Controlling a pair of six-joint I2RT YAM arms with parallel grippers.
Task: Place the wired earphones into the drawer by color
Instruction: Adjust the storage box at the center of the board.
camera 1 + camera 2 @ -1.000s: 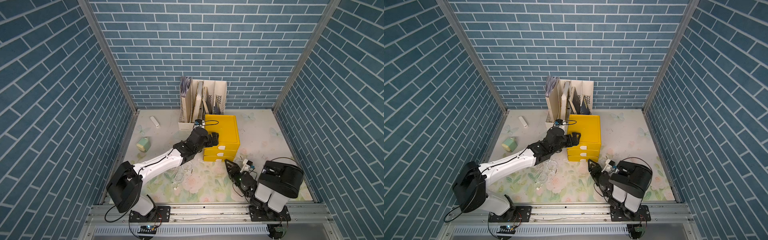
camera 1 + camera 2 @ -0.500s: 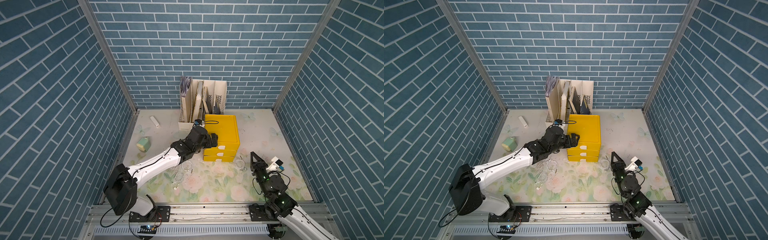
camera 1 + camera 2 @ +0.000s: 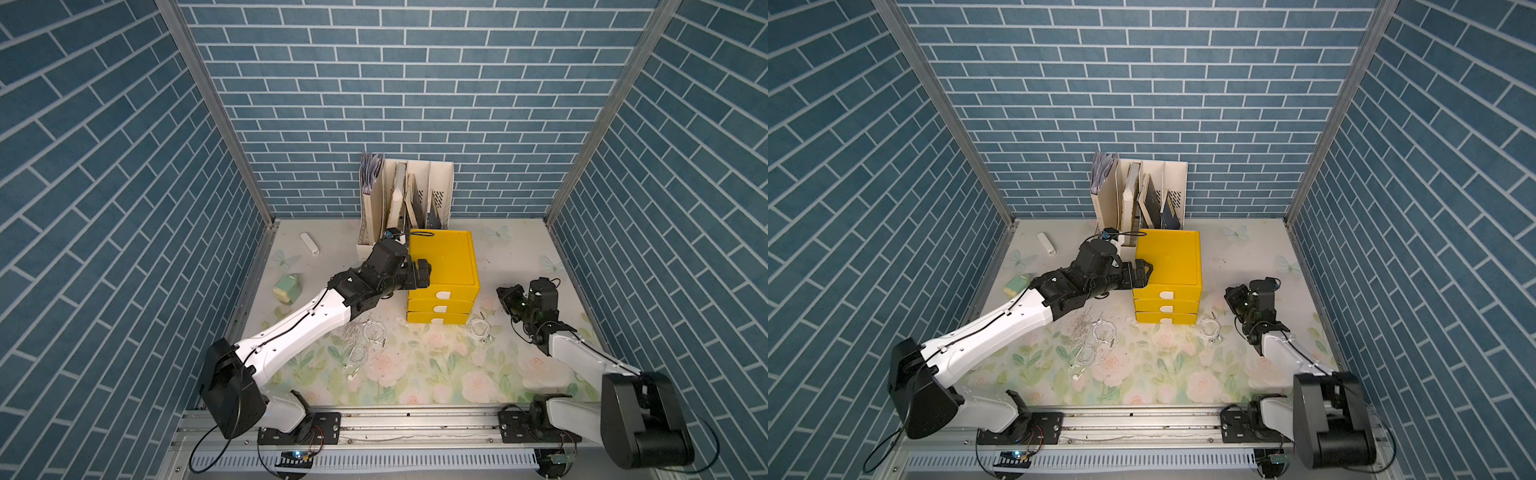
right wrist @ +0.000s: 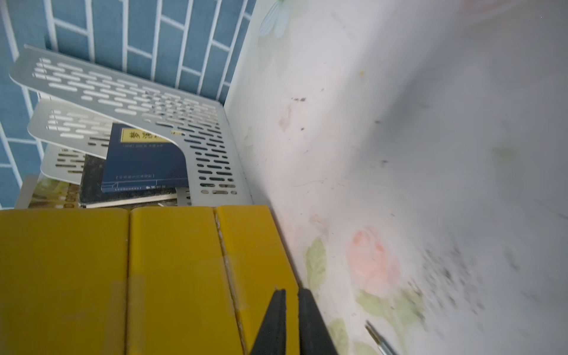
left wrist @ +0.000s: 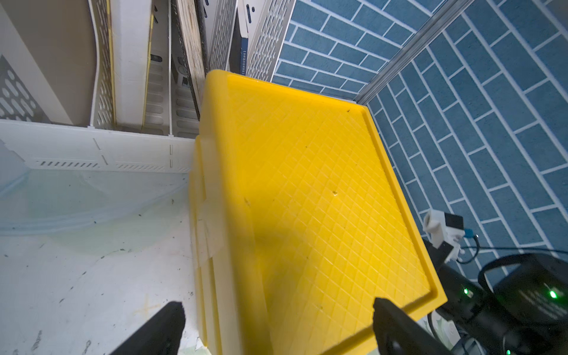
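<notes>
The yellow drawer [image 3: 442, 266] [image 3: 1169, 262] unit has three drawers, all shut. My left gripper [image 3: 424, 272] [image 3: 1144, 272] [image 5: 278, 310] is open and straddles the unit's top left front corner, one finger beside the wall and one over the lid. My right gripper [image 3: 505, 295] [image 3: 1231, 297] [image 4: 292, 292] is shut and empty, low beside the unit's right wall. White wired earphones lie coiled on the mat. One coil [image 3: 478, 328] [image 3: 1208, 327] is right of the drawer fronts. Two more coils [image 3: 374, 330] [image 3: 357, 353] are left of them.
A white file rack [image 3: 405, 195] [image 4: 196, 129] with books stands behind the drawer unit. A green box [image 3: 286, 289] and a white stick [image 3: 309, 243] lie at the back left. Small silvery bits [image 3: 349, 330] lie by the left coils. The thin metal plug of the right coil lies near my right gripper.
My right arm has unfolded from near its base and reached to the drawer unit's right side, its jaws closing on the way. My left arm has barely moved.
</notes>
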